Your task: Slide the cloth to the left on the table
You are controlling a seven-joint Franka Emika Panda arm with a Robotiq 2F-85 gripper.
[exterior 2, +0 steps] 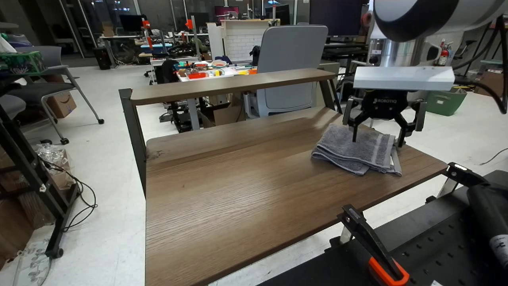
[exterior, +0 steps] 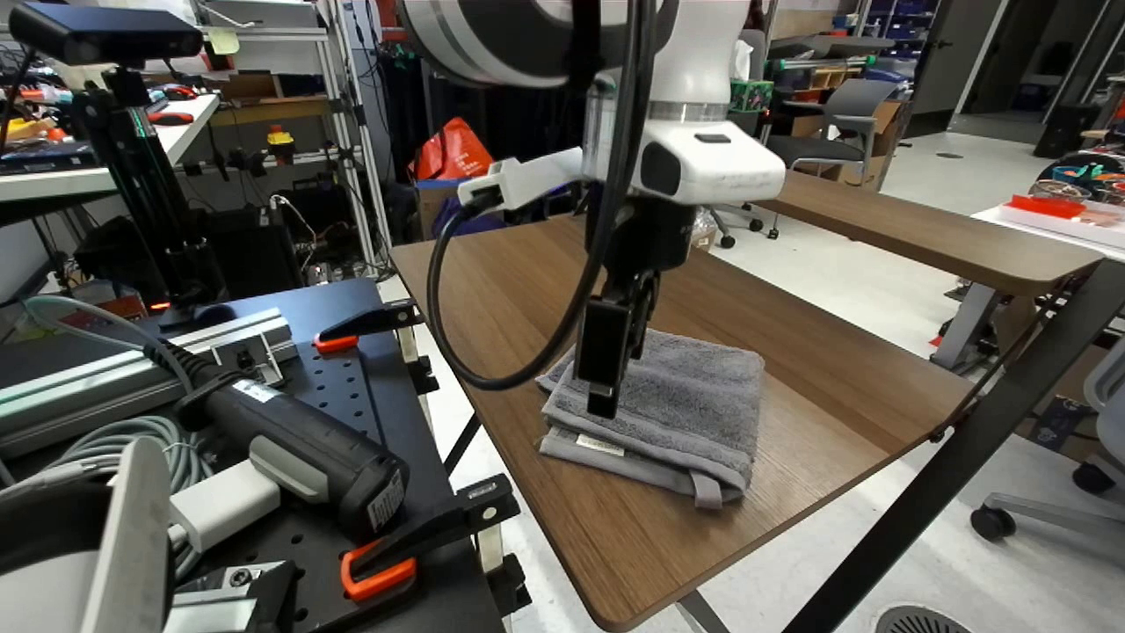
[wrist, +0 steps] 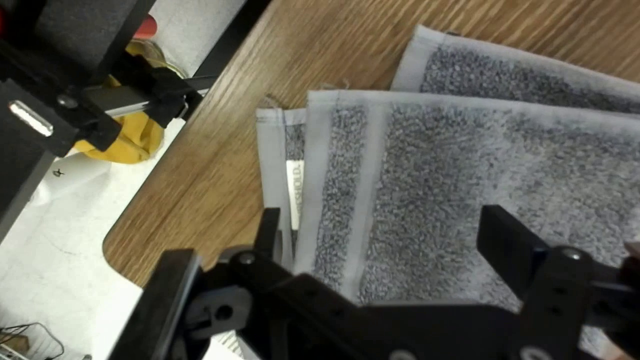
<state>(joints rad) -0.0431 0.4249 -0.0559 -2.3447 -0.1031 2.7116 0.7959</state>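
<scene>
The cloth (exterior: 694, 396) is grey, folded in layers, and lies flat near a corner of the brown wood-grain table (exterior: 501, 299). In an exterior view the cloth (exterior 2: 353, 149) is at the right end of the table (exterior 2: 238, 190). My gripper (exterior 2: 378, 142) points down over it with its fingers spread and nothing between them. In the wrist view the gripper (wrist: 382, 217) spans the striped, labelled edge of the cloth (wrist: 430, 185). One finger is over the cloth's top and one is just at its edge. I cannot tell if the fingertips touch it.
A raised narrow wooden shelf (exterior 2: 230, 86) runs along one side of the table. A black perforated bench (exterior: 343, 404) stands beside the table, with black and orange clamps (exterior: 422, 536) at its edge. A grey chair (exterior 2: 291, 67) stands behind the shelf.
</scene>
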